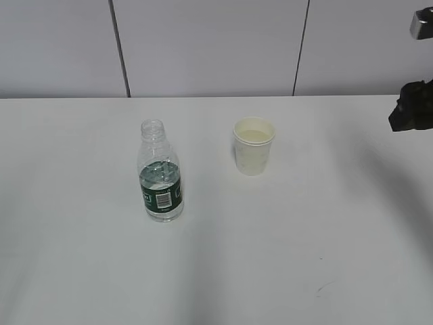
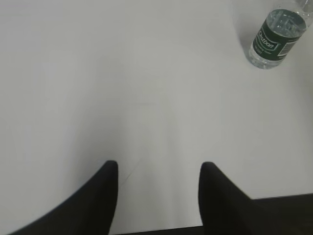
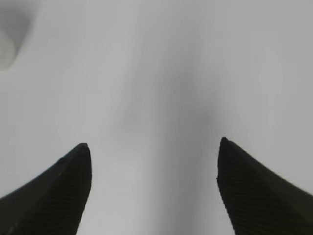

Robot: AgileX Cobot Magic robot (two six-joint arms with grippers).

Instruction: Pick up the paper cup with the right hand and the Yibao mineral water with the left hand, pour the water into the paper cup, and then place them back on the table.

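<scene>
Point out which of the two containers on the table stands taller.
The clear ribbed plastic bottle with the dark green label; its open neck rises well above the rolled rim of the shorter white paper cup to its right.

1 bottle [image 1: 161,177], 1 paper cup [image 1: 254,147]

A: What is standing in the way on the table [image 1: 352,223]?

B: Only two things are rising off it: the Yibao mineral water [image 1: 161,172] left of centre and the paper cup [image 1: 254,145] to its right and a little further back. A bare gap is lying between them, and they are not touching.

A: And round the grippers?

B: The left hand [image 2: 157,169] is hanging with its jaws apart over bare surface, the bottle well off toward the upper right corner of its view. The right hand [image 3: 154,147] is spreading wide with nothing between the fingers; in the exterior view it is sitting at the far right edge, well apart from the cup.
</scene>
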